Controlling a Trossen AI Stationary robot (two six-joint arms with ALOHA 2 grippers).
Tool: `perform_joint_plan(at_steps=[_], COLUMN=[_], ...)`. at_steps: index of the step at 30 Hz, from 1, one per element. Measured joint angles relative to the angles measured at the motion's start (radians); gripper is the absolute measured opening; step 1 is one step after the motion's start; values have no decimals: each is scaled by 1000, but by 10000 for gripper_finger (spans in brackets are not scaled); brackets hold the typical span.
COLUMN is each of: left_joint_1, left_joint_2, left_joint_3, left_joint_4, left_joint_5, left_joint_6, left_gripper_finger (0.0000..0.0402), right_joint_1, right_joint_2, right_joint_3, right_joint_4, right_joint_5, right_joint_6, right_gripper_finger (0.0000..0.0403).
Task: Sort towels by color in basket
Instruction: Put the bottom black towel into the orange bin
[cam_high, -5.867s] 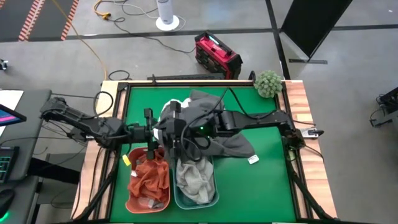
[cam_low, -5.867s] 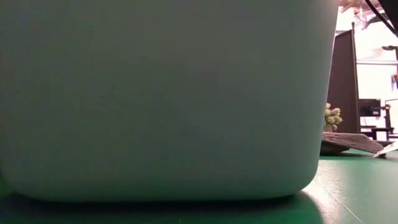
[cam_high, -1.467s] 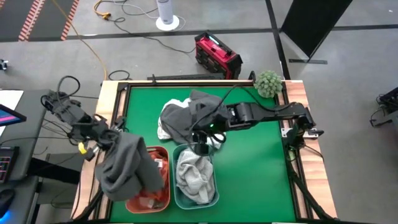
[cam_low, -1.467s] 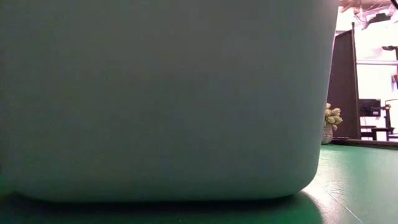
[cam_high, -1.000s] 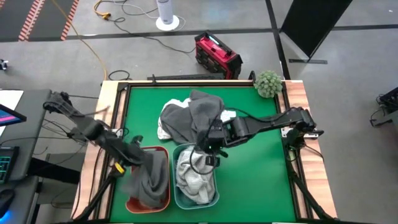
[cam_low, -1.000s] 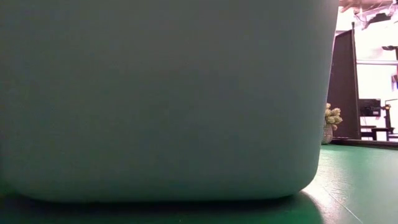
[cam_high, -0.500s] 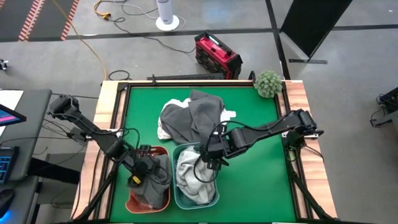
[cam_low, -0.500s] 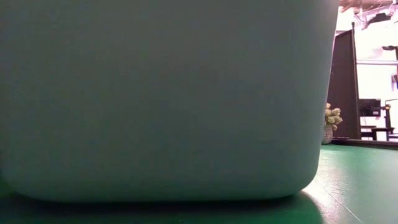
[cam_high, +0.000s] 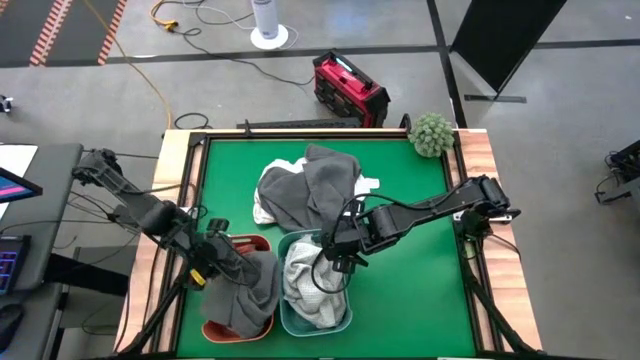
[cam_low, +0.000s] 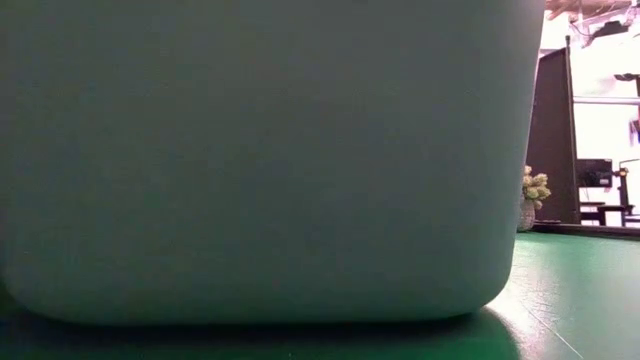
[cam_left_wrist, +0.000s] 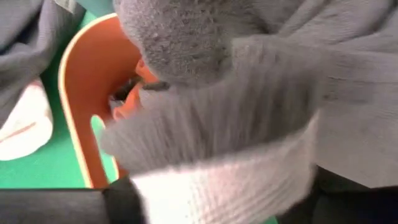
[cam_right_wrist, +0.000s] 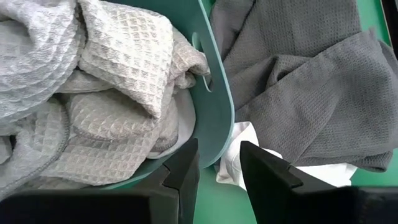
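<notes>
A dark grey towel (cam_high: 255, 290) lies heaped in the orange basket (cam_high: 207, 322), over the rust-orange cloth (cam_left_wrist: 134, 96). My left gripper (cam_high: 214, 262) stands open at that basket's far left side, and the towel (cam_left_wrist: 205, 37) fills its wrist view. Light grey towels (cam_right_wrist: 93, 93) fill the teal basket (cam_high: 348, 310). My right gripper (cam_right_wrist: 219, 167) hangs open above the teal basket's far rim (cam_right_wrist: 217, 106), holding nothing. More dark grey (cam_high: 315, 185) and white (cam_right_wrist: 244, 155) towels are piled on the mat beyond. My left gripper is open with the dark grey towel (cam_left_wrist: 261, 124) bunched right in front of its fingers. The cloth hides the fingertips, so I cannot tell whether they touch it. The towel rests in the orange basket.
A green fuzzy ball (cam_high: 432, 133) sits at the table's far right corner. The teal basket's wall (cam_low: 260, 160) fills the low view. Bare green mat (cam_high: 410, 280) lies right of the baskets. A red case (cam_high: 348, 88) stands on the floor behind the table.
My left gripper brought the hanging dark grey towel down into the orange basket, then drew back up toward the table's left and far side. The towel now lies heaped in the basket. My right gripper sank well down toward the teal basket's far rim.
</notes>
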Motion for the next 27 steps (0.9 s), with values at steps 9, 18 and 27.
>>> perform_joint_plan(at_steps=[9,18,27], left_joint_1=[-2,-46,-46], left_joint_2=[-13,54,183], left_joint_3=[241,149,-192], left_joint_4=[-104,221,532], left_joint_5=[50,-33,-56], left_joint_6=[23,214,185], left_gripper_finger=[212,206,205], right_joint_1=[1,6,30], right_joint_2=[0,0,0], right_joint_3=[0,1,1], right_joint_4=[4,23,23], right_joint_5=[26,30,30], right_joint_6=[0,0,3], right_gripper_finger=[147,147,147])
